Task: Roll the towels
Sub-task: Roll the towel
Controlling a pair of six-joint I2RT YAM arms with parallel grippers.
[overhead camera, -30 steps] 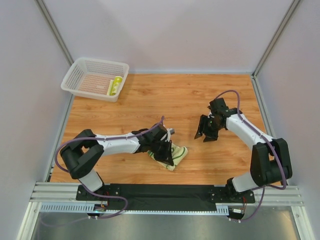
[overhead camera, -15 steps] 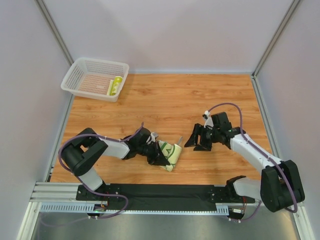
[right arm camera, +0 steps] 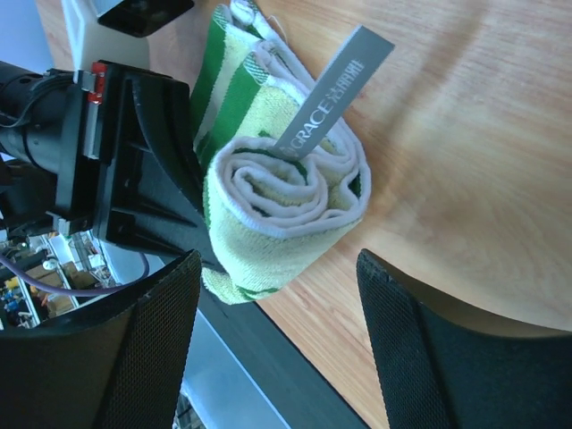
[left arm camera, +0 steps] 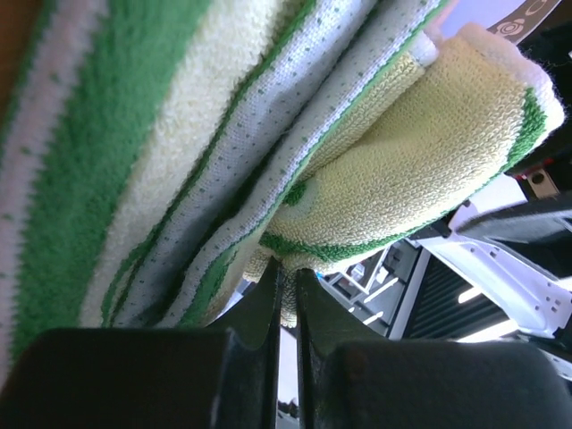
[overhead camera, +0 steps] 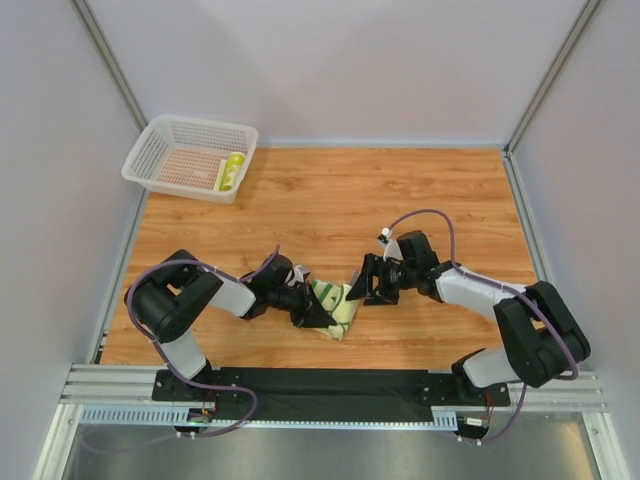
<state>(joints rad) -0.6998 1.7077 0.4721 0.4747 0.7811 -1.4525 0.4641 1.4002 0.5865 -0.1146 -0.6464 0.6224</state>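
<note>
1. I am pinching the cream-and-green towel (overhead camera: 342, 310) with my left gripper (overhead camera: 316, 312). Its jaws are clamped on a fold of the cloth and almost meeting.
2. The towel is lying on the wooden table (overhead camera: 400, 190), near the front edge between my two arms, only loosely folded and curled over (its grey label (right arm camera: 335, 88) is poking out of the folds).
3. My right gripper (right arm camera: 273, 264) is standing wide apart, one finger on each side of the roll's end, gripping nothing.
4. A yellow-green towel (overhead camera: 232, 170) is sitting rolled in the white mesh basket (overhead camera: 160, 140) at the far left corner. That one looks done.
5. I am judging this roll still unfinished. It is waiting to be rolled up and put away, and no other towels are showing apart from the one in the basket.
</note>
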